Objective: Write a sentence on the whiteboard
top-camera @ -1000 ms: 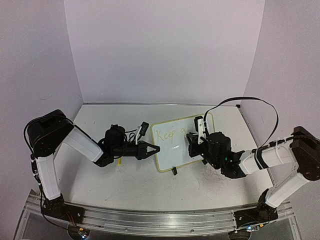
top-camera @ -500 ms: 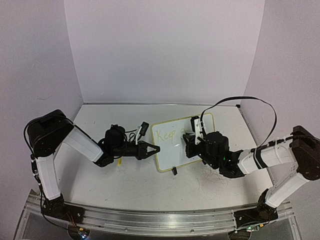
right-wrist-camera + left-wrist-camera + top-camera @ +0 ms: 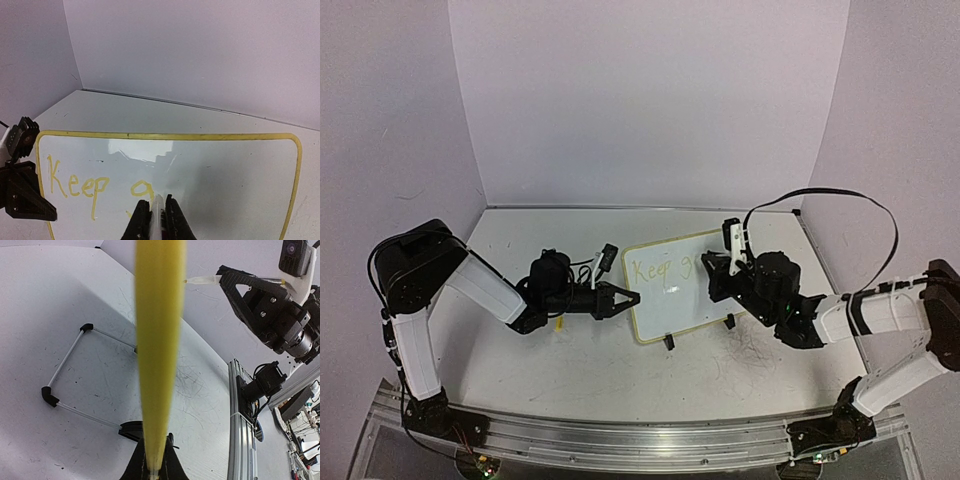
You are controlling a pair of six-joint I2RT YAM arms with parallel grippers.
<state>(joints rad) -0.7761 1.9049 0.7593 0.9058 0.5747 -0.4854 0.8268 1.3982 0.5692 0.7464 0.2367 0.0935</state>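
My right hand [image 3: 712, 270] reaches in from 3 o'clock, squeezed tight around a white marker [image 3: 158, 212] at the whiteboard [image 3: 672, 302]. The whiteboard stands in the middle of the counter [image 3: 570, 365]. The sentence [image 3: 80, 186] reads "Keep g", and the marker's tip sticks out past my fingers. My left hand [image 3: 626, 297] pinches the whiteboard's 9 o'clock rim, which is a yellow blur up close.

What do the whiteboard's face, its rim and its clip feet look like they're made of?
Whiteboard face: glossy white, probably melamine or coated steel; it mirrors light patches. Rim: thin yellow-green strip, likely plastic or rubbery, matte. Clip feet: small, black, dull, probably moulded plastic; too small to be sure.
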